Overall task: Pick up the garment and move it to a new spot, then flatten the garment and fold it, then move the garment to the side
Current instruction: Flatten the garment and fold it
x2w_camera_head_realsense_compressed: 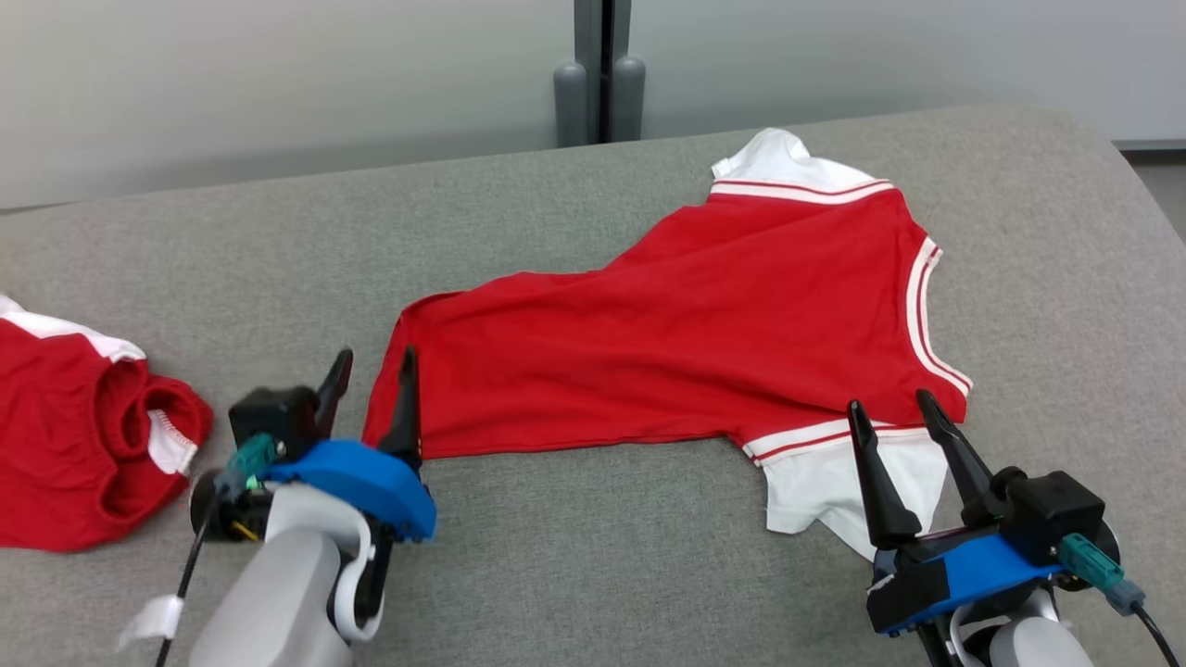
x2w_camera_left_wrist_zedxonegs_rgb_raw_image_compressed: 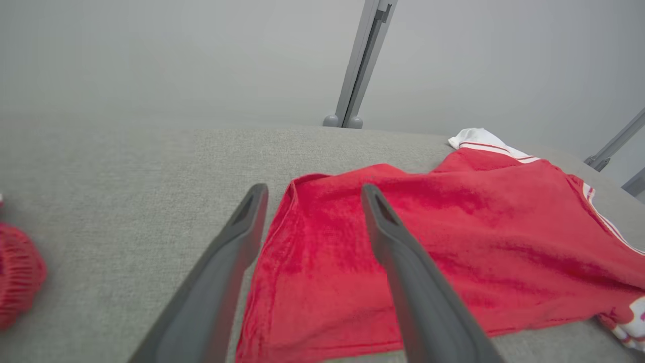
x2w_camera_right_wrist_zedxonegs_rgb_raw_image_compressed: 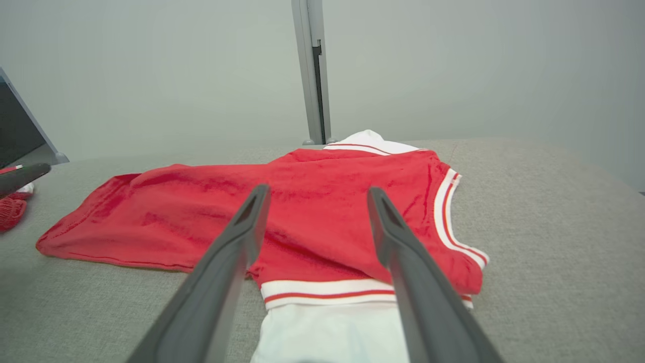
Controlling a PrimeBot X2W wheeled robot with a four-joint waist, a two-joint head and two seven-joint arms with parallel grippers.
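A red garment [x2w_camera_head_realsense_compressed: 704, 333] with white sleeves and white-and-red striped trim lies spread on the grey fabric-covered tabletop [x2w_camera_head_realsense_compressed: 602, 556], right of centre in the head view. Its body runs slantwise: the plain red hem end points toward the robot's left, and the neckline and sleeves lie toward the right. One white sleeve [x2w_camera_head_realsense_compressed: 834, 482] sticks out from the near edge, and the other [x2w_camera_head_realsense_compressed: 778, 157] from the far edge. The cloth is mostly flat, with shallow creases across the middle.

The left gripper [x2w_camera_head_realsense_compressed: 375, 361] sits at the hem corner with its fingers spread wide apart and nothing pinched between them. In the left wrist view, the left gripper [x2w_camera_left_wrist_zedxonegs_rgb_raw_image_compressed: 313, 191] straddles the garment's edge: one finger is over bare tabletop, the other over red cloth. Neither tip actually touches the fabric.

The right gripper [x2w_camera_head_realsense_compressed: 888, 404] is also spread open and grips nothing. It is at the near sleeve, with its fingertips reaching up to the striped band. In the right wrist view, the right gripper [x2w_camera_right_wrist_zedxonegs_rgb_raw_image_compressed: 317, 191] frames that band, with the white sleeve cloth below it between the fingers.

A second red garment [x2w_camera_head_realsense_compressed: 65, 445], bunched up with white trim showing, lies at the tabletop's far left, well apart from the first. A grey upright post [x2w_camera_head_realsense_compressed: 600, 74] stands behind the tabletop against a pale wall.
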